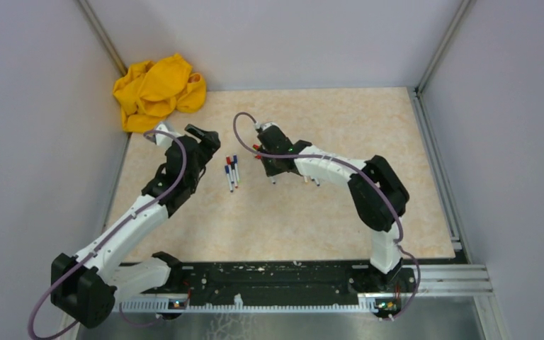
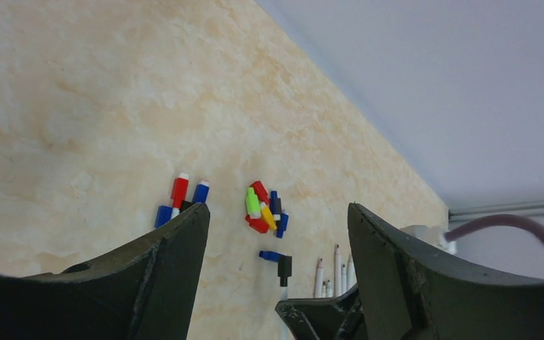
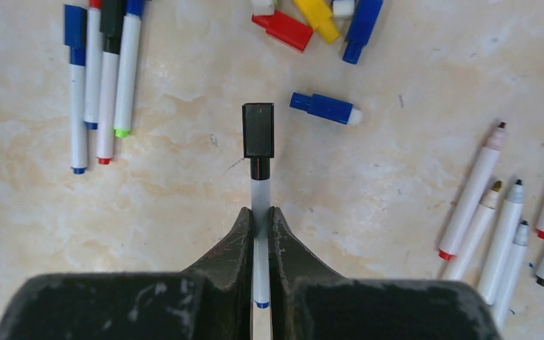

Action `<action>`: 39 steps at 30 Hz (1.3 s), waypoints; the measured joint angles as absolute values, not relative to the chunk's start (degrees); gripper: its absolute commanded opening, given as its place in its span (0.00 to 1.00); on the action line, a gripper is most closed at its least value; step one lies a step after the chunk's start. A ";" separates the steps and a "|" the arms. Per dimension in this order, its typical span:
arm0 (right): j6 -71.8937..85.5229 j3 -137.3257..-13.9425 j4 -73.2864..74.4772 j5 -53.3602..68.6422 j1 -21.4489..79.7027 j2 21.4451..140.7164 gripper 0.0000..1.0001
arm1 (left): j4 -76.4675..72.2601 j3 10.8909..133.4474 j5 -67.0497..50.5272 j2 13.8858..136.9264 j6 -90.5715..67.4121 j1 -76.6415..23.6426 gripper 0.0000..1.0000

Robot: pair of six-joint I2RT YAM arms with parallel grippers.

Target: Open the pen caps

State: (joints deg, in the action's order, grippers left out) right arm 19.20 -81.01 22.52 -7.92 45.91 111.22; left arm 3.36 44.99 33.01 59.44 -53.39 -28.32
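While the right gripper (image 3: 261, 219) clamps a slim white-barrelled pen (image 3: 260, 193) (its boxy black cap (image 3: 258, 131) still on), glossy loose caps (image 3: 283, 30) lie just beyond that pen on mottled beige tabletop (image 3: 368, 212); the left gripper (image 2: 278, 210) gapes empty to its left.

Worktop (image 1: 312, 219): beige and marbled, with walls on its left, far and right sides.
Far left corner: a crumpled yellow cloth (image 1: 157, 91) lay at the edge.
Middle: four capped pens (image 3: 103, 78) lay side by side.
Right of those: a heap of loose caps (image 3: 319, 21) in red, yellow and blue, with a single blue cap (image 3: 324, 108) just beside it.
Further right: several uncapped pens (image 3: 503, 212) lay fanned together.
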 measured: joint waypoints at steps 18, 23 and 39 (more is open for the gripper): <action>19.14 -73.06 12.86 6.35 42.57 97.89 0.00 | -2.85 49.65 9.52 78.19 -58.33 -27.33 0.77; 19.11 -73.06 12.56 8.19 42.46 97.89 0.00 | -4.43 49.69 4.73 81.25 -59.79 -27.22 0.76; 19.07 -73.06 11.97 11.05 41.93 97.89 0.00 | -10.59 49.43 -2.94 84.09 -63.40 -26.59 0.50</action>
